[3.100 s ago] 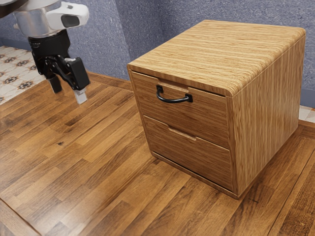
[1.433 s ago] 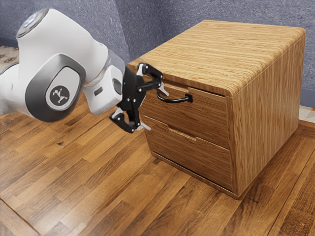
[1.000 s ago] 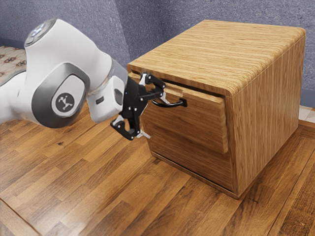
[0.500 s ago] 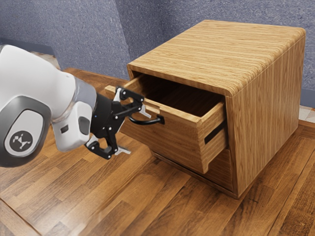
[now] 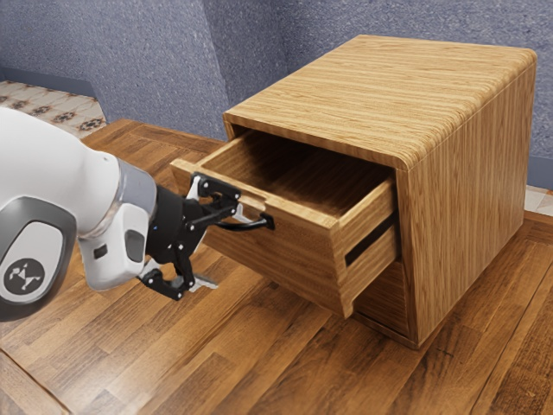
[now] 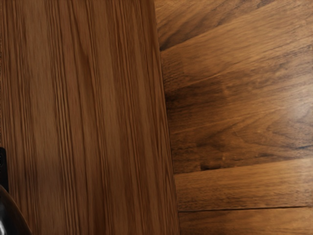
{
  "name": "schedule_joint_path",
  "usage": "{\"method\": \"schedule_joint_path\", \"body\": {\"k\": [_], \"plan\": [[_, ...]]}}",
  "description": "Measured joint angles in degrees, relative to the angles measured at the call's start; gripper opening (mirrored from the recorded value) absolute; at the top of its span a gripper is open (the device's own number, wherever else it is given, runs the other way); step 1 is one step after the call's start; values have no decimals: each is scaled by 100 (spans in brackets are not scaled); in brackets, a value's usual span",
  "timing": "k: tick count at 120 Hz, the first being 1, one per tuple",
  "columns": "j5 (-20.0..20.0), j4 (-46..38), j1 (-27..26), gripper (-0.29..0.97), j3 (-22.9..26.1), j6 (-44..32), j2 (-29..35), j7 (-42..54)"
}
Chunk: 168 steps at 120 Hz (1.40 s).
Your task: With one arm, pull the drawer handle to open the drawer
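Note:
The wooden cabinet (image 5: 458, 173) stands on the floor with its top drawer (image 5: 285, 251) pulled well out, its inside bare. The drawer's black handle (image 5: 251, 225) sits on the front panel. My gripper (image 5: 226, 249) is at that handle with its jaws spread wide: the upper finger (image 5: 216, 192) hooks the handle and the lower finger (image 5: 177, 285) hangs below it, off the panel. The gripper is open. In the wrist view the drawer front (image 6: 83, 117) lies just under the hand, with a dark bit of the handle (image 6: 6, 215) at the corner.
The lower drawer (image 5: 384, 303) sits shut under the open one, mostly hidden by it. Wooden plank floor (image 5: 259, 363) spreads in front of the cabinet. A grey wall (image 5: 147, 52) and a patch of tiled floor (image 5: 52, 104) lie behind.
The drawer went from shut to far out. My hand slid toward the exterior view's left and lower, the upper finger staying hooked on the handle.

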<state>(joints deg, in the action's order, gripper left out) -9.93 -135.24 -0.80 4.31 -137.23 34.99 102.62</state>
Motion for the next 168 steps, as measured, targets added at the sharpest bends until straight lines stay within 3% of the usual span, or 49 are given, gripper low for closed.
{"method": "schedule_joint_path", "body": {"k": [31, 42, 55, 74, 106, 109, 117, 140, 150, 156, 162, 168], "plan": [[-8, -302, 9, 67, 0, 103, 459, -30], [-29, -353, 17, 61, -1, 189, 611, -47], [-18, -448, 11, 69, 0, 277, 692, -63], [-16, -567, 10, 63, 0, 399, 970, -84], [-52, -575, 20, 69, 121, 711, 1200, -152], [-85, -559, 35, 68, 145, 760, 1250, -165], [-137, -485, 55, 40, 175, 923, 1408, -197], [-39, -121, 4, 57, 305, 1580, 1807, -304], [21, 780, 36, 62, 493, 2079, 1678, -532], [252, 2043, 275, 63, 532, 2742, 921, -1031], [696, 3459, 398, 65, 508, 3471, -232, -1644], [963, 4366, 454, 65, 146, 4060, -1196, -2230]]}}
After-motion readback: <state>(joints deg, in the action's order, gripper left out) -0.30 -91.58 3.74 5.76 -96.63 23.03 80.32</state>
